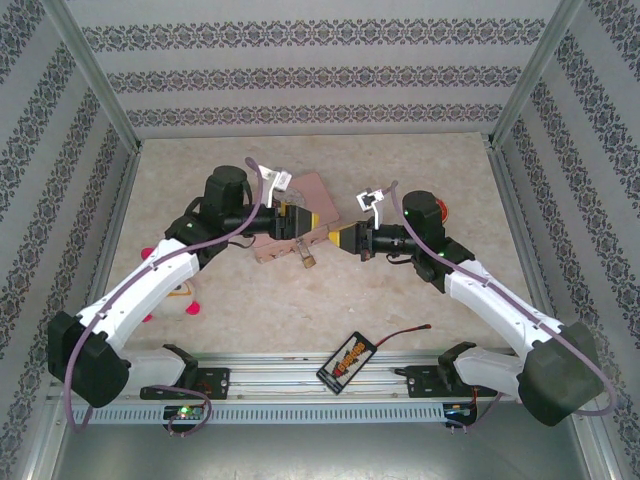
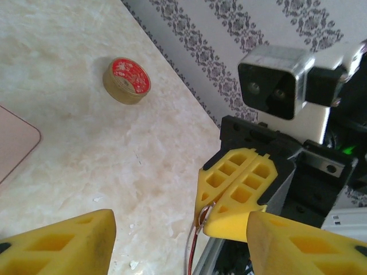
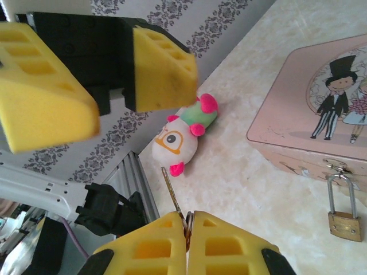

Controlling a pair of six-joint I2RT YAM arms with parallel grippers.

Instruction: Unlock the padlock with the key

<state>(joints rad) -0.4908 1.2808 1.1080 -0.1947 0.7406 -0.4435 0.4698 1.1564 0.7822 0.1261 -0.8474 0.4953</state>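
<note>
Key half-hidden in right tool

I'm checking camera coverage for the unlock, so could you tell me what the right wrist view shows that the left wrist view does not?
Right wrist, not left wrist: the padlock hanging from the pink tin's latch, and the plush toy. Left wrist, not right wrist: the roll of tan tape with a red label. Both: part of the pink tin, the right gripper shut on the key, of which the left wrist view catches just a ring, and the left gripper, jaws apart.
</note>
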